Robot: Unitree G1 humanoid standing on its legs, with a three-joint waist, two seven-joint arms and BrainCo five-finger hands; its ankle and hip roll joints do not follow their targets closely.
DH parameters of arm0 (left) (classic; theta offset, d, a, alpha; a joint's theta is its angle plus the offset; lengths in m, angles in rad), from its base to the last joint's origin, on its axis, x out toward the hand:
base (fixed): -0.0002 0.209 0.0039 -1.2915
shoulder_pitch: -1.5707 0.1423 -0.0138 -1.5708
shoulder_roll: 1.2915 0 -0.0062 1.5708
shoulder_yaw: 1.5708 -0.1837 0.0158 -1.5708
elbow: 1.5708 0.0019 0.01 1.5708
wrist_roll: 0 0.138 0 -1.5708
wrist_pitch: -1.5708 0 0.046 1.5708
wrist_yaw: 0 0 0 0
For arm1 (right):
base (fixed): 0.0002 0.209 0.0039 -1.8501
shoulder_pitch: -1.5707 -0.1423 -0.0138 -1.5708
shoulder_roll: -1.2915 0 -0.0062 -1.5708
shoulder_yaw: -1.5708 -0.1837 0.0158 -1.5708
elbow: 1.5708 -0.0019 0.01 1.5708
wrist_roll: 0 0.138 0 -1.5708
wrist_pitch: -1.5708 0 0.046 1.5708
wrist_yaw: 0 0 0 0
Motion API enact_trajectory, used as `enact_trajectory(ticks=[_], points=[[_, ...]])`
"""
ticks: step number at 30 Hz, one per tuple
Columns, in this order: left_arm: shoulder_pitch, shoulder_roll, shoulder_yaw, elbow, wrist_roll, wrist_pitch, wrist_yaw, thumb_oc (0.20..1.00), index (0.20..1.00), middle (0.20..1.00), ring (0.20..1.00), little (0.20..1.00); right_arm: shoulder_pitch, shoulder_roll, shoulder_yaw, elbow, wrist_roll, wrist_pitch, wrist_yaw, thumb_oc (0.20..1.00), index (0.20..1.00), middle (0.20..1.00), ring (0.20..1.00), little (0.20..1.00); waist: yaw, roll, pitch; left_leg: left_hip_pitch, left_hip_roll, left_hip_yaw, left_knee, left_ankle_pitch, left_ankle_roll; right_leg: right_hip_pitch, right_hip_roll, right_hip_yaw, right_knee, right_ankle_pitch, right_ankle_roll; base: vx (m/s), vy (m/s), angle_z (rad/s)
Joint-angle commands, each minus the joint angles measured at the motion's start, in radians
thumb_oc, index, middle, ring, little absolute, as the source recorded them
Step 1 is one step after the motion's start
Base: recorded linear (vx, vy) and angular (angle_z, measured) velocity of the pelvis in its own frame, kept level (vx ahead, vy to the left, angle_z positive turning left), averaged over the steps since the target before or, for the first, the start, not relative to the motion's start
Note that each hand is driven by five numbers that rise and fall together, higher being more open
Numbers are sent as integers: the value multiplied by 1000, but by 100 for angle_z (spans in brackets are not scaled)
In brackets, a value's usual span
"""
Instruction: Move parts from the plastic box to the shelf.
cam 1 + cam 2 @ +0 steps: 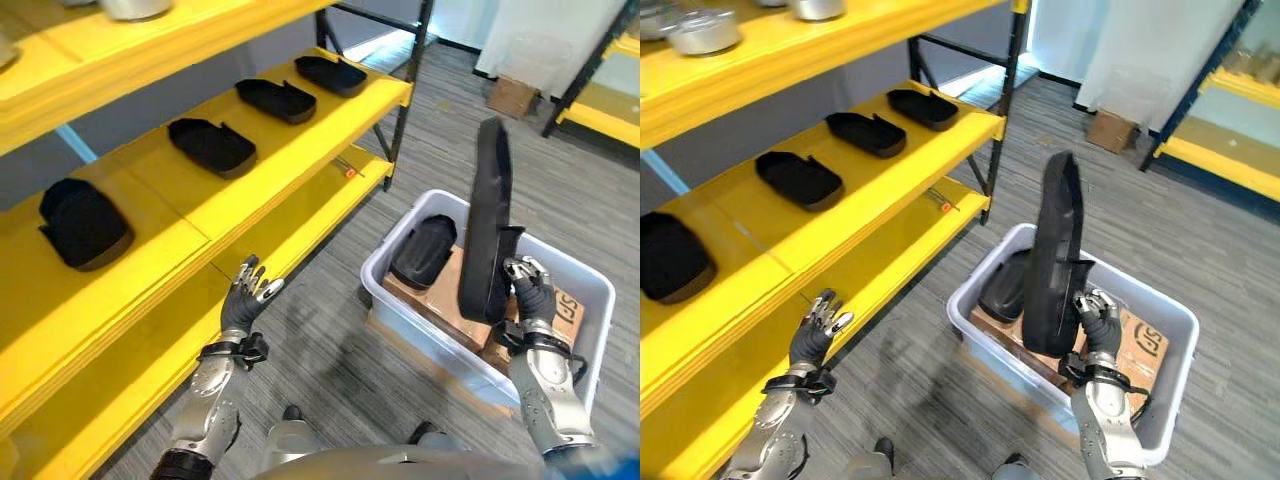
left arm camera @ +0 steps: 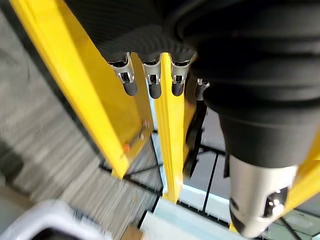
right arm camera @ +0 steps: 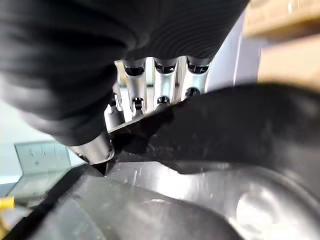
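the right hand (image 1: 528, 285) is curled round the lower edge of a long black part (image 1: 490, 215), thumb and fingers pinching it; the part stands almost upright, its top end well above the white plastic box (image 1: 590, 290) and its lower end held above the box; in the right wrist view the fingers (image 3: 165, 82) wrap over the rim of the part's dark shell (image 3: 240, 120); a second black part (image 1: 424, 250) lies in the box on the side nearer the shelf, resting against the wall; brown cardboard (image 1: 440, 295) lines the bottom of the box under both; the box sits on brown cardboard, just beside the yellow shelf (image 1: 250, 180); four black parts lie in a row on the middle board of the shelf, apart from one another: one (image 1: 83, 224) nearest the robot, then one (image 1: 211, 146), one (image 1: 275, 100) and the farthest (image 1: 331, 74) near the shelf's end; the left hand (image 1: 247, 293) hangs in front of the lowest board's edge with its fingers straight and spread, holding nothing; in the left wrist view its fingers (image 2: 151, 80) point out straight past the yellow boards; a small cardboard carton (image 1: 512, 96) stands on the floor far behind the box; round metal machine parts sit on the top board.
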Motion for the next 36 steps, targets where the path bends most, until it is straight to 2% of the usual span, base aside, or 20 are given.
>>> enact_trajectory(ticks=[1,2,3,4,6,9,10,11,12,13,14,15,17,20,21,22,23,28,34,36], points=[[33,12,63,-113,40,-46,-26,1000,1000,1000,1000,1000,-87,-49,-33,-69,-21,-60,7,200,200,200,200,200,3,2,6,-44,30,-61,-30,32,6,86,-67,24,-76,182,112,58,388,51],[39,11,69,-116,39,-47,-26,1000,1000,1000,1000,1000,-87,-45,-34,-68,-24,-59,5,200,200,200,200,200,9,-1,4,-45,13,-60,-26,23,16,88,-83,20,-76,201,117,82,366,49],[45,18,81,-120,50,-45,-24,1000,1000,1000,1000,1000,-86,-29,-35,-66,-22,-55,5,200,200,200,200,200,18,-12,1,-51,-25,-67,-25,7,36,95,-108,17,-80,251,127,109,247,24],[46,19,82,-120,50,-45,-24,1000,1000,1000,1000,1000,-85,-27,-33,-66,-22,-55,5,200,200,200,200,200,18,-7,-2,-42,-14,-75,-27,-10,28,99,-95,29,-77,238,130,52,248,20],[45,27,85,-118,61,-42,-23,1000,1000,1000,1000,1000,-75,-14,-40,-63,-15,-57,10,200,200,200,200,200,20,-22,-4,-62,-55,-80,-19,-4,48,99,-115,33,-80,286,130,41,226,46],[39,43,93,-113,66,-43,-17,1000,1000,1000,1000,1000,-64,2,-40,-61,11,-58,12,200,200,200,200,200,3,-16,-5,-60,-94,-124,-31,-3,76,55,-76,200,-32,326,117,94,206,61],[39,43,94,-113,66,-43,-17,1000,1000,1000,1000,1000,-65,2,-40,-60,11,-58,12,200,200,200,200,200,3,-20,-9,-64,-98,-123,-33,2,78,48,-80,202,-31,328,118,59,137,54],[35,45,94,-113,68,-45,-13,1000,1000,1000,1000,1000,-65,4,-41,-64,18,-61,15,200,200,200,200,200,-7,-10,-8,-56,-101,-140,-50,10,87,24,-48,268,-6,316,105,109,211,45],[28,45,93,-111,76,-44,-9,1000,1000,1000,1000,1000,-57,3,-43,-71,29,-64,23,200,200,200,200,200,-30,8,-3,-35,-106,-173,-80,25,101,-31,33,383,42,255,78,160,277,43],[18,45,88,-108,82,-41,-9,1000,1000,1000,1000,1000,-58,0,-40,-70,40,-67,32,200,200,200,200,200,-45,18,2,-22,-104,-191,-93,34,110,-66,115,433,75,164,43,226,297,59],[19,40,80,-113,84,-37,-16,1000,1000,1000,1000,1000,-50,-7,-39,-73,50,-69,41,200,200,200,200,200,-59,30,12,2,-106,-211,-106,37,118,-125,220,459,108,49,7,186,187,83],[22,38,79,-114,82,-36,-19,1000,1000,1000,1000,1000,-47,-10,-37,-73,51,-68,44,200,200,200,200,200,-63,31,14,11,-107,-218,-108,36,119,-141,254,459,106,12,-4,174,121,73],[17,31,66,-114,79,-33,-22,1000,1000,1000,1000,1000,-51,-19,-35,-61,61,-74,45,200,200,200,200,200,-79,22,26,29,-129,-245,-106,30,122,-185,335,477,69,-1,-18,101,19,45],[16,13,51,-115,78,-39,-25,1000,1000,1000,1000,1000,-49,-34,-36,-60,58,-85,41,200,200,200,200,200,-110,9,42,62,-166,-308,-104,22,118,-225,402,529,-20,34,-16,118,-30,62],[22,-1,44,-113,84,-43,-36,1000,1000,1000,1000,1000,-39,-35,-39,-68,65,-83,42,200,200,200,200,200,-110,-3,32,66,-183,-321,-99,18,111,-147,385,524,-85,37,-21,128,-95,108],[27,-7,42,-115,81,-47,-35,1000,1000,1000,1000,1000,-40,-37,-35,-62,62,-82,42,200,200,200,200,200,-108,-2,25,70,-180,-317,-104,17,110,-125,392,533,-108,39,-25,201,-163,111],[51,-21,57,-128,60,-50,-32,1000,1000,1000,1000,1000,-43,-47,-37,-50,58,-79,39,200,200,200,200,200,-88,7,-15,70,-172,-294,-99,11,103,-69,393,525,-165,35,-36,158,-108,87],[56,-28,55,-130,49,-46,-27,1000,1000,1000,1000,1000,-36,-52,-45,-49,60,-76,37,200,200,200,200,200,-85,10,-22,69,-170,-308,-80,2,95,-46,391,511,-159,16,-47,63,-62,2],[76,-28,63,-144,45,-37,-27,1000,1000,1000,1000,1000,-9,-47,-68,-45,55,-73,35,200,200,200,200,200,-76,10,-37,78,-168,-368,-98,13,81,-8,379,441,-159,-19,-59,34,-61,48],[65,-25,58,-140,36,-40,-26,1000,1000,1000,1000,1000,-6,-48,-78,-41,55,-78,33,200,200,200,200,200,-73,4,-22,41,-180,-375,-40,5,66,-7,367,416,-156,-23,-62,-61,-29,41]])
